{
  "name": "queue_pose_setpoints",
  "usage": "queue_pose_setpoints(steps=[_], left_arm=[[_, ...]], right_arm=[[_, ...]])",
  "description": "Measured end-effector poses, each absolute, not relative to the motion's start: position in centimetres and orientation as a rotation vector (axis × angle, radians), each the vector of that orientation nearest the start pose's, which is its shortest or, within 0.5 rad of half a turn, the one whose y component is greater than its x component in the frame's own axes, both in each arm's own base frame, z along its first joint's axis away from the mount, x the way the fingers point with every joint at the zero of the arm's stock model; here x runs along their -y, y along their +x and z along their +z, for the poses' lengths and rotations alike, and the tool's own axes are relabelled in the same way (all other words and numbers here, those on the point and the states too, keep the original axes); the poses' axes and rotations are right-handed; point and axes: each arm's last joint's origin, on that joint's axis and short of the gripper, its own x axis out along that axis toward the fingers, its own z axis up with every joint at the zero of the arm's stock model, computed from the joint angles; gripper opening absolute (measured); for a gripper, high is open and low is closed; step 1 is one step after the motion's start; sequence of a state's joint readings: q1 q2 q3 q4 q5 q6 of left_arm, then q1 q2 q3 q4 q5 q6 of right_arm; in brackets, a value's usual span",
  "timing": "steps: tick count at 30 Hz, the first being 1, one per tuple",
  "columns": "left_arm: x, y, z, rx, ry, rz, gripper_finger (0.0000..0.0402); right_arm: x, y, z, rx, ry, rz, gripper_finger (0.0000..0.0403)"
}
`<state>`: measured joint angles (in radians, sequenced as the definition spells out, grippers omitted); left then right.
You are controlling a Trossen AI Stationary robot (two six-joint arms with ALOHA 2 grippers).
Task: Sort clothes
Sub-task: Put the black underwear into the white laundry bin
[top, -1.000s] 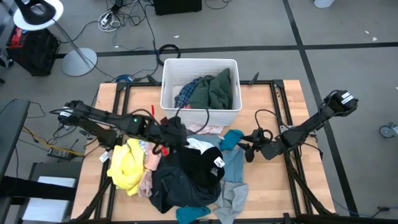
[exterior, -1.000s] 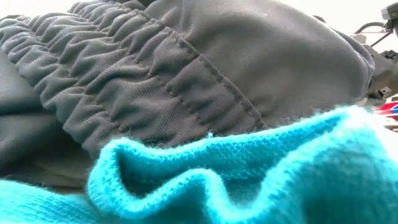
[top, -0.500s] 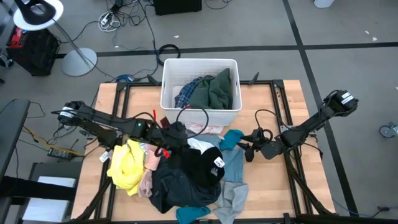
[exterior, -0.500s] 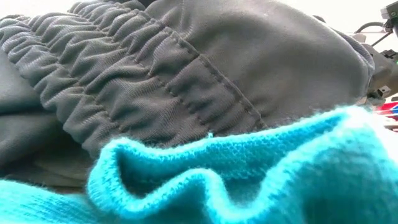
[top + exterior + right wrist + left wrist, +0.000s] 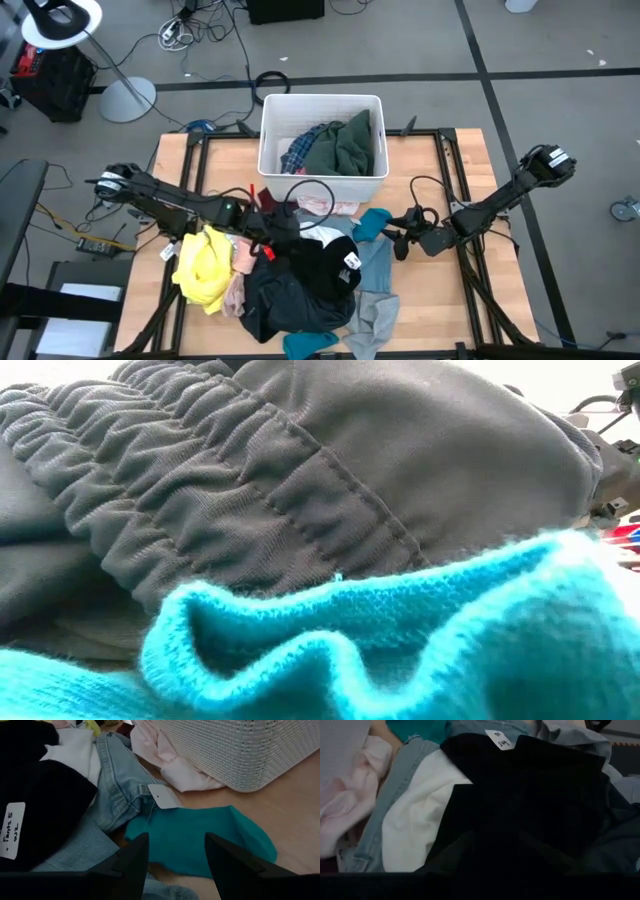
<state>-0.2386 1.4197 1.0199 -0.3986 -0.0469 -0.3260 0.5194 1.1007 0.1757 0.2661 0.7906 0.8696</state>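
High view: heaped soft fabric clothes (image 5: pixel 300 280) fill the table's centre toward six o'clock. Left gripper (image 5: pixel 268 222), jaw state unclear, sits at the heap's ten o'clock edge. Right gripper (image 5: pixel 175 851), open and empty, faces a teal knit piece (image 5: pixel 200 837); lowering the left one to the heap looks next.

clothes (image 5: pixel 300 275) heaped before bin (image 5: pixel 322 103), table (image 5: pixel 450 300) centre
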Motion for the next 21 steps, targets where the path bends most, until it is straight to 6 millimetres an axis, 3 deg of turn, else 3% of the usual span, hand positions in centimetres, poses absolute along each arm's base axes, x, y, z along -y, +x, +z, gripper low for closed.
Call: queue_pose_setpoints(steps=[6, 10, 13, 16, 21], left_arm=[[7.0, 28.7, 23.6, -0.821, -0.245, -0.093, 0.0157], [7.3, 28.7, 23.3, -0.836, -0.292, -0.141, 0.0146], [7.5, 28.7, 23.2, -0.847, -0.285, -0.148, 0.0103], [7.5, 28.7, 23.3, -0.840, -0.264, -0.160, 0.0027], [7.6, 29.2, 24.9, -0.794, -0.220, -0.167, 0.0003]], right_arm=[[-6.4, 15.4, 12.5, -0.365, 0.443, -0.458, 0.0194], [-6.4, 15.4, 12.6, -0.364, 0.443, -0.458, 0.0194], [-6.4, 15.4, 12.6, -0.364, 0.444, -0.461, 0.0194], [-6.3, 15.4, 12.6, -0.363, 0.445, -0.463, 0.0194], [-6.3, 15.4, 12.6, -0.362, 0.445, -0.463, 0.0194]])
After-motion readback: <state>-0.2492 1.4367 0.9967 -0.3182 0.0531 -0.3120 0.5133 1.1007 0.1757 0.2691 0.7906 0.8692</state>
